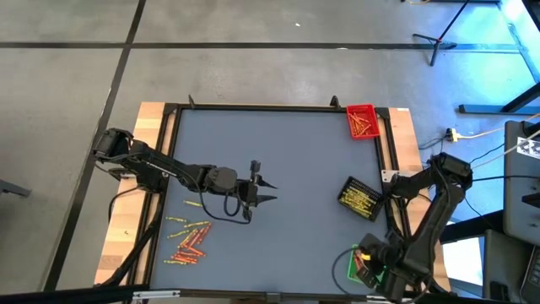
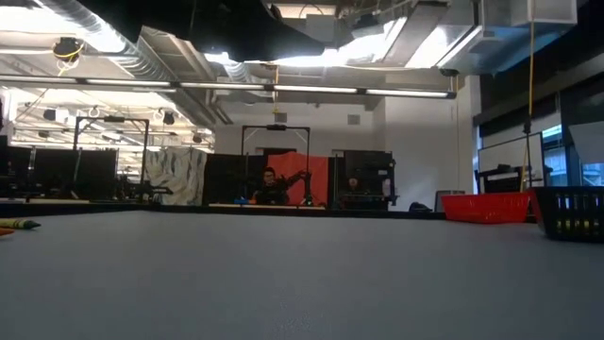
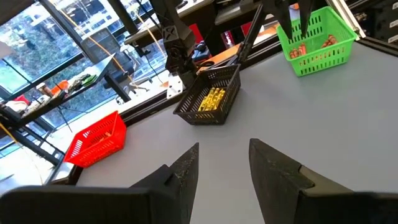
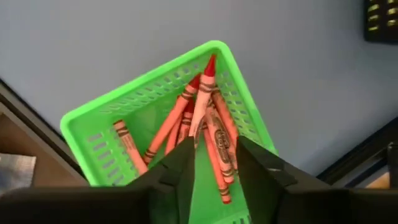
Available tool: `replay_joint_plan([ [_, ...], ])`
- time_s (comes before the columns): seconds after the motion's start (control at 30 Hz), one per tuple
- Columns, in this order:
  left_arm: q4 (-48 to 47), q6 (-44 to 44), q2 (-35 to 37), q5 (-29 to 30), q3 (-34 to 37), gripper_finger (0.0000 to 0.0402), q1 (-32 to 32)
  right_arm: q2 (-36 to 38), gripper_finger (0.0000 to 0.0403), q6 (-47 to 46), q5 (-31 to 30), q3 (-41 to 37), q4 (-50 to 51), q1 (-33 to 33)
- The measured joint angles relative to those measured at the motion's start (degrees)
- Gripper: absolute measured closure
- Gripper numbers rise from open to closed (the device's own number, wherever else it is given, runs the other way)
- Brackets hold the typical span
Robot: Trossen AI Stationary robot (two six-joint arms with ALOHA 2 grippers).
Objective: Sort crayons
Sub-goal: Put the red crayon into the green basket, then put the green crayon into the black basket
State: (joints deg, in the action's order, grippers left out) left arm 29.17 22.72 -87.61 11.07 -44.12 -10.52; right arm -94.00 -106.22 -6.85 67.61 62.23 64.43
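Some of your crayons (image 1: 188,241) lie loose in a scatter at the near left of the table (image 1: 278,169), red, orange and yellow mixed. More sit sorted: red ones in the green tray (image 4: 155,99), yellow ones in the black tray (image 1: 358,198), others in the red tray (image 1: 362,121). Your right gripper (image 4: 214,165) hangs over the green tray, fingers slightly parted with a red crayon (image 4: 201,99) between them; you cannot tell if it is gripped. Your left gripper (image 1: 265,191) hovers mid-table, empty, jaws moderately apart.
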Motion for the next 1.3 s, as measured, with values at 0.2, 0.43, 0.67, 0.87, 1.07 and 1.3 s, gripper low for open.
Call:
replay_joint_plan([
  [0.2,1.5,4.6,0.0,0.0,0.0,0.0277,0.0,0.4,0.0264,10.6,-5.6,0.0,1.8,-4.0],
  [0.43,2.8,2.5,0.0,0.9,0.0,0.0277,-0.1,0.5,0.0269,37.9,-30.1,0.2,2.3,-13.6],
  [0.67,-14.5,-6.5,1.4,10.8,-0.3,0.0277,-2.7,0.5,0.0271,55.6,-46.7,-0.7,1.4,-24.1],
  [0.87,-49.8,-23.3,4.8,8.0,-9.5,0.0277,-4.6,0.5,0.0271,66.0,-54.5,-5.4,-1.8,-32.9],
  [1.07,-80.3,-39.8,5.1,0.3,-13.4,0.0277,-4.9,0.5,0.0271,75.3,-54.9,-10.2,-11.9,-40.9],
  [1.3,-87.9,-45.1,5.1,-7.2,-8.5,0.0277,-3.9,0.5,0.0271,87.7,-50.7,-12.6,-26.4,-45.9],
])
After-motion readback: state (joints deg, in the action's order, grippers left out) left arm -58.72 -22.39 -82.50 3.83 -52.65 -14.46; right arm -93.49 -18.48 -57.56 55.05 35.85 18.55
